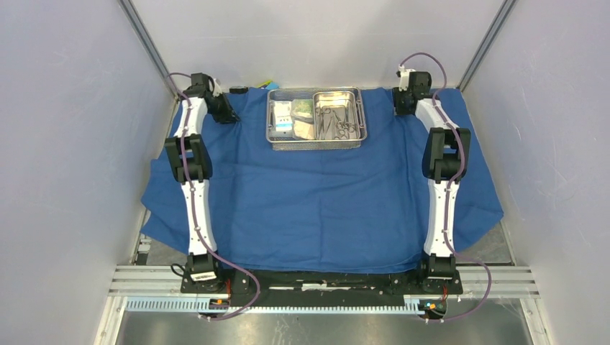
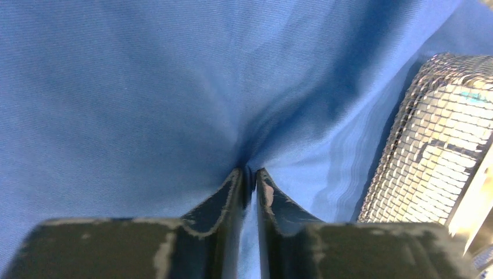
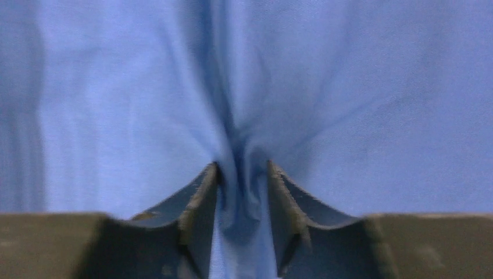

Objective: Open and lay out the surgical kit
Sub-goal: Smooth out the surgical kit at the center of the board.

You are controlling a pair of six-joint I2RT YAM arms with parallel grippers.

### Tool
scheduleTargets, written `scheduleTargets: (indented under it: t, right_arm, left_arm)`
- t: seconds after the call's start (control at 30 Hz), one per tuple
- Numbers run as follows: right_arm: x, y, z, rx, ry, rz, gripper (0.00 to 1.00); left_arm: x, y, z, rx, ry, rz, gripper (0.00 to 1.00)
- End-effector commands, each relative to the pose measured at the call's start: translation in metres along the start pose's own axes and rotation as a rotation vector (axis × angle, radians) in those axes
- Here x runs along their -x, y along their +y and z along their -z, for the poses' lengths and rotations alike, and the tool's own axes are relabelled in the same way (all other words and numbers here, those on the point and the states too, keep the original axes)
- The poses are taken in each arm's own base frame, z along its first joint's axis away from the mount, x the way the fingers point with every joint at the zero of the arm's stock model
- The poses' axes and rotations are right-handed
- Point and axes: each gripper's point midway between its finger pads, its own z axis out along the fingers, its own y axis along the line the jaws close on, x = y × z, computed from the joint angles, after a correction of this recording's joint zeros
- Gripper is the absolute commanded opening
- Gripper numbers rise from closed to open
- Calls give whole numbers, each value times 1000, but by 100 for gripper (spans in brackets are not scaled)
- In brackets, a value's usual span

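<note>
The blue cloth wrap [image 1: 324,208] lies spread flat over the table. At its far middle stands the wire-mesh tray [image 1: 316,146], which also shows in the left wrist view as a mesh wall [image 2: 430,145]. Inside it sit a smaller steel pan [image 1: 359,115] with slim metal instruments [image 1: 333,122] and some packets [image 1: 302,118]. My left gripper [image 1: 229,115] [image 2: 250,172] is on the far part of the cloth, left of the tray, jaws almost together with a pinch of cloth at the tips. My right gripper [image 1: 403,108] [image 3: 242,168] is on the far part, right of the tray, jaws apart around a loose fold.
A small yellow and blue object [image 1: 265,84] peeks out behind the tray at the back wall. Grey walls close in left, right and behind. The cloth overhangs the table's left and right edges. The arms' base rail [image 1: 324,280] runs along the near edge.
</note>
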Motion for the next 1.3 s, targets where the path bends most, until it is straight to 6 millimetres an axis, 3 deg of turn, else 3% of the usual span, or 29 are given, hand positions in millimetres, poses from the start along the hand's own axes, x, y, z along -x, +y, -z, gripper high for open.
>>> scheduleTargets:
  t: [0.0,0.07,0.17,0.4,0.67,0.87,1.07,1.17,1.27]
  right_arm:
    - [-17,-77,14,-191,15,-45,52]
    - [-24,-83,19,-179,23,-81,66]
    - [-33,-91,27,-158,31,-122,77]
    - [-59,-102,30,-128,68,-184,83]
    - [-57,-110,41,-178,68,-201,86]
    - [-34,-92,71,-82,-60,-216,88]
    - [11,-77,133,-33,-301,-154,94]
    - [21,-70,152,-9,-346,-129,96]
    - [15,-63,160,17,-331,-110,97]
  left_arm:
    - [26,57,13,91,-108,68,36]
    - [19,63,18,72,-94,110,48]
    - [14,74,27,94,-81,108,60]
    - [7,105,40,143,-72,121,80]
    - [14,137,62,204,-97,139,91]
    - [22,113,92,149,-142,71,94]
    - [36,80,139,90,-306,-48,100]
    - [34,70,151,71,-334,-91,100]
    - [24,69,157,80,-308,-131,100]
